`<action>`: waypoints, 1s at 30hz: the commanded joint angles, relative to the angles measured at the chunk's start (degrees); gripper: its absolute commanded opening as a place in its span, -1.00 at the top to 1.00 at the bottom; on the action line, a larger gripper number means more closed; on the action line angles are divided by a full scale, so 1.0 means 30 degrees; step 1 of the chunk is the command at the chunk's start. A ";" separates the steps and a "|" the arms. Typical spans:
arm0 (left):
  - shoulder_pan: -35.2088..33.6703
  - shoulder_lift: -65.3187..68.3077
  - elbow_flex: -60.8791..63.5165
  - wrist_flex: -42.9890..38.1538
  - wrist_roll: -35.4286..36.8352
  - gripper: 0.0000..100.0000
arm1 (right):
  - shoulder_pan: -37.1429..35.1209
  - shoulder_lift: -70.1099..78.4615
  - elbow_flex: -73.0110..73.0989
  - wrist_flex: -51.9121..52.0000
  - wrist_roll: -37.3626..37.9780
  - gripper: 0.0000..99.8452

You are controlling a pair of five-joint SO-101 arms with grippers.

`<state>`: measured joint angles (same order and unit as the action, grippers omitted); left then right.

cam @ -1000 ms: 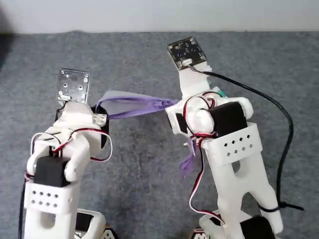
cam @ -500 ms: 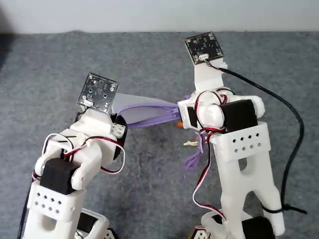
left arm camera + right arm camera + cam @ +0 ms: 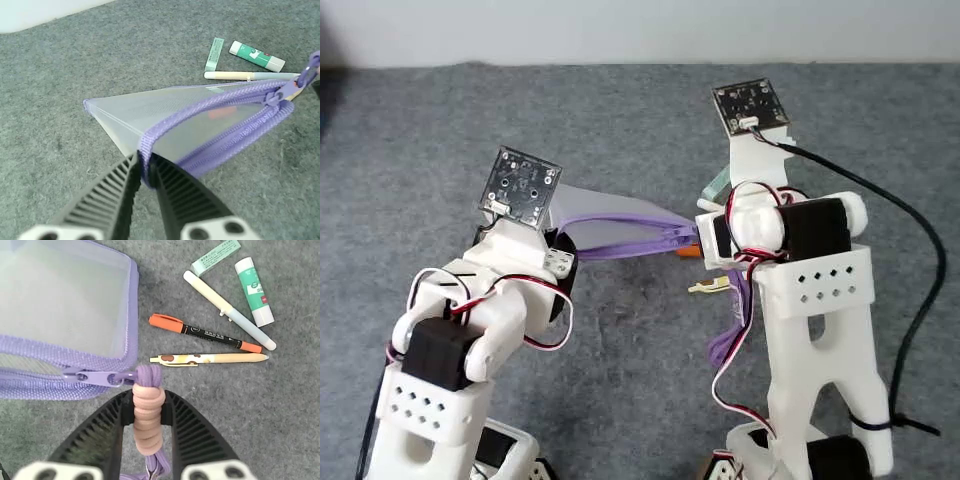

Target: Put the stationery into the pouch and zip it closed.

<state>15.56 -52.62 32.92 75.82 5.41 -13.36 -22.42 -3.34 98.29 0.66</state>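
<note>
Over the grey table point(image 3: 620, 110), the soft, light pouch point(image 3: 150, 107) hangs stretched between the left hand point(image 3: 144, 162), clenched on its zip-tape end, and the right hand point(image 3: 147, 399), clenched on the beaded pull point(image 3: 147, 417), likely the surest holds on such limp fabric.

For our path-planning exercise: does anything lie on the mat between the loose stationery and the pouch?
Nothing visible does: bare mat separates the orange marker and cream pen from the pouch. Both tools are occupied, though: the right tool grips the zipper pull, the left tool the pouch's edge.
</note>
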 commanded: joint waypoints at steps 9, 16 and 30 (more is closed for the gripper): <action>-0.0703 -0.0147 -0.0103 -0.0586 -0.0088 0.98 | -0.0542 -0.1949 -0.2579 0.1099 0.0029 0.66; -0.1143 -0.0147 -0.0073 -0.1055 -0.0088 0.98 | -0.1245 -0.4352 -0.4278 0.1392 0.0176 0.43; -0.2784 -0.0147 -0.0073 -0.1026 -0.0059 0.98 | 0.4938 -0.0513 0.1201 0.0044 0.3634 0.75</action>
<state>7.74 -52.62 32.92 74.15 5.05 -1.05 -27.78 -2.90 100.13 7.60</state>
